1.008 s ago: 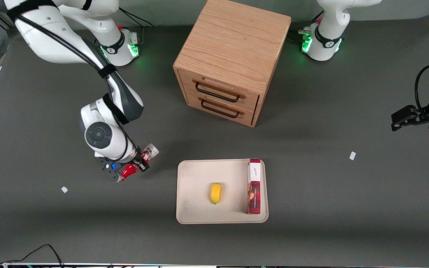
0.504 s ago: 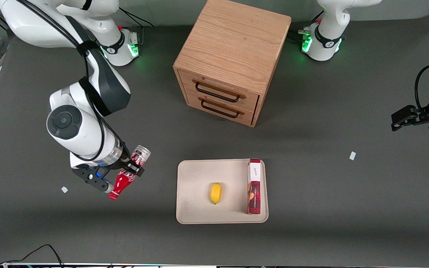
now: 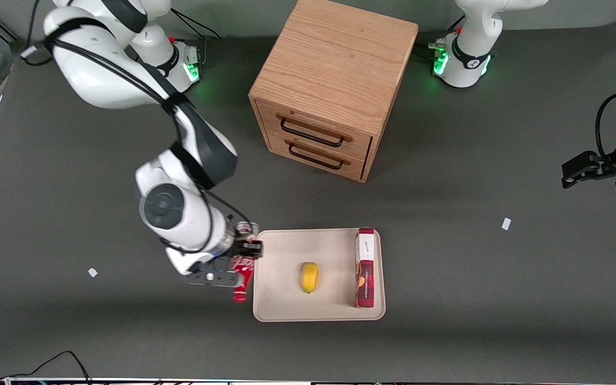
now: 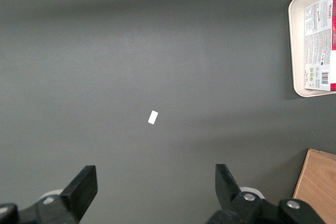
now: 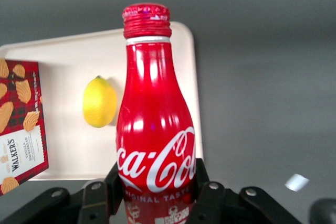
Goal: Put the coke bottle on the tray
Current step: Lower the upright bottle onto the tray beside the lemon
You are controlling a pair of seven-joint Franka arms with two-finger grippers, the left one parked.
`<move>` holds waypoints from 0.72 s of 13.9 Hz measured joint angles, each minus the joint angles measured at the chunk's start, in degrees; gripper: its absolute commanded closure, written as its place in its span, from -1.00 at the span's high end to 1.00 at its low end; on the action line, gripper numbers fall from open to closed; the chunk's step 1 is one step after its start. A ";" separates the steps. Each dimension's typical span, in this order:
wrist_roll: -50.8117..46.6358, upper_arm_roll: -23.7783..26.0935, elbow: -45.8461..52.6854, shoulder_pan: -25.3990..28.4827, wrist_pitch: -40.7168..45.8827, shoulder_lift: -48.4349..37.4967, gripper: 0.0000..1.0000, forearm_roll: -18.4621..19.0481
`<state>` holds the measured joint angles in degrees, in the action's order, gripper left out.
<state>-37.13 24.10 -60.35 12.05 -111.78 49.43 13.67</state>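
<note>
One gap left to cross: my gripper, clenched on the coke bottle held lengthwise at lower centre-left of the front view, hangs just beside the tray, whose nearest rim edge lies toward the working arm's end.

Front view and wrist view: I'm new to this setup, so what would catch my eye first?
The coke bottle, clamped in the gripper, hangs at the tray edge toward the working arm's end. On the tray lie a lemon and, beside it, a red-and-white box. A wooden drawer cabinet stands farther from the front camera.
</note>
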 measured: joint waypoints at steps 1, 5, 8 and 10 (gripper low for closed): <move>0.00 -0.78 0.84 1.24 -1.06 2.06 -1.00 0.02; 0.19 -4.64 2.10 4.42 -4.84 8.18 -1.00 0.07; 0.43 -5.08 2.42 4.48 -7.43 10.91 -1.00 0.07; 0.55 -5.77 2.68 4.70 -8.94 12.26 -0.82 0.09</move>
<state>-36.58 18.34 -57.67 16.74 -120.72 61.69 13.76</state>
